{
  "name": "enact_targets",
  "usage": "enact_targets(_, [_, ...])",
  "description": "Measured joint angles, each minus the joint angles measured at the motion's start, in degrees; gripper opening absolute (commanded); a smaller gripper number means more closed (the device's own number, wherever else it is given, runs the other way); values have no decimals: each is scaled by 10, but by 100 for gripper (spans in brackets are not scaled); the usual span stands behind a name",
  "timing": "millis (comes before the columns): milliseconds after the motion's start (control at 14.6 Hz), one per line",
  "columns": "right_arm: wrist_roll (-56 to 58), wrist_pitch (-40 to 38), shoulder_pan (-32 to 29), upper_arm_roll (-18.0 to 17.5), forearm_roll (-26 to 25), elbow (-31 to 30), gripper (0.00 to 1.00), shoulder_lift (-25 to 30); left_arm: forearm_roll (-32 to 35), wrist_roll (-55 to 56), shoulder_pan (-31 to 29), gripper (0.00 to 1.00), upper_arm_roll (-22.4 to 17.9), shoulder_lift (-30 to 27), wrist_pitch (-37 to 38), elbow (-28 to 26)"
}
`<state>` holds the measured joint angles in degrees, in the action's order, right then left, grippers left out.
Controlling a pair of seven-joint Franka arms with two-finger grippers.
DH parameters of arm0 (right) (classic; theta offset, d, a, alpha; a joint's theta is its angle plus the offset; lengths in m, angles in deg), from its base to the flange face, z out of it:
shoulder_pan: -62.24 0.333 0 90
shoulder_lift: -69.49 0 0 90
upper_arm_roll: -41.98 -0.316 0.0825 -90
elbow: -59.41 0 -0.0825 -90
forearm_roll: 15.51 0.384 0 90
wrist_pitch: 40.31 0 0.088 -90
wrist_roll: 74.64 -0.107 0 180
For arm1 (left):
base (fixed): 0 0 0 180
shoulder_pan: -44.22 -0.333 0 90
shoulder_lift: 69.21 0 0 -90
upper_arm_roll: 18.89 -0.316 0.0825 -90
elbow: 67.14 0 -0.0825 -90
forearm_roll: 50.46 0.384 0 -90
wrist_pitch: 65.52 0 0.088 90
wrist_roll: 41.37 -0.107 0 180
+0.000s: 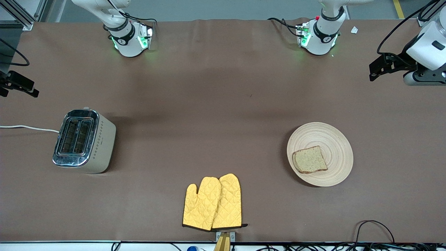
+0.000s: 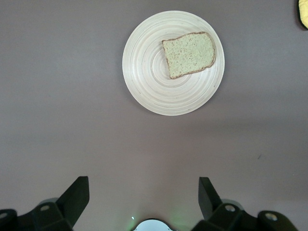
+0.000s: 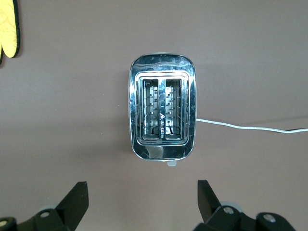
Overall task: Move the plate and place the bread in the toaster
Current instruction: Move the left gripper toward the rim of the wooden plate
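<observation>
The pale wooden plate (image 1: 334, 139) lies on the table toward the left arm's end, with the slice of brown bread (image 1: 309, 159) on it. The left wrist view shows the plate (image 2: 149, 82) and bread (image 2: 189, 54) from above. The chrome-topped toaster (image 1: 83, 139) stands toward the right arm's end with both slots empty; the right wrist view looks down on it (image 3: 162, 113). My left gripper (image 1: 374, 71) is open and empty, up at the table's end (image 2: 143, 192). My right gripper (image 1: 21, 87) is open and empty, up at the toaster's end (image 3: 143, 192).
Two yellow oven mitts (image 1: 213, 202) lie near the table's front edge, midway between toaster and plate. The toaster's white cord (image 1: 28, 127) runs off the right arm's end of the table. Black cables (image 1: 373, 226) lie along the front edge.
</observation>
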<state>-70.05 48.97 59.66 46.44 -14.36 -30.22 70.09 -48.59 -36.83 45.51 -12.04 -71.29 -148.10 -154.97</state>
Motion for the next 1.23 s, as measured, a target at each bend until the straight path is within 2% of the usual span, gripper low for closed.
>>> enact_targets(274, [0,-1,0,-1,0,0,100,0,0,0,0,100,0,7,0,1])
enact_targets(548, [0,-2,0,-1,0,0,100,1,-4,0,-1,100,-15,57,-2,19])
enact_targets(754, [0,-2,0,-1,0,0,100,1,-71,-5,-38,100,-33,116,-45,26])
enact_targets(1028, [0,-2,0,-2,0,-1,100,1,-122,-16,-94,100,-35,192,-121,28])
enact_targets(1234, [0,-2,0,-2,0,-1,100,2,-181,-62,-122,100,-36,242,-145,29])
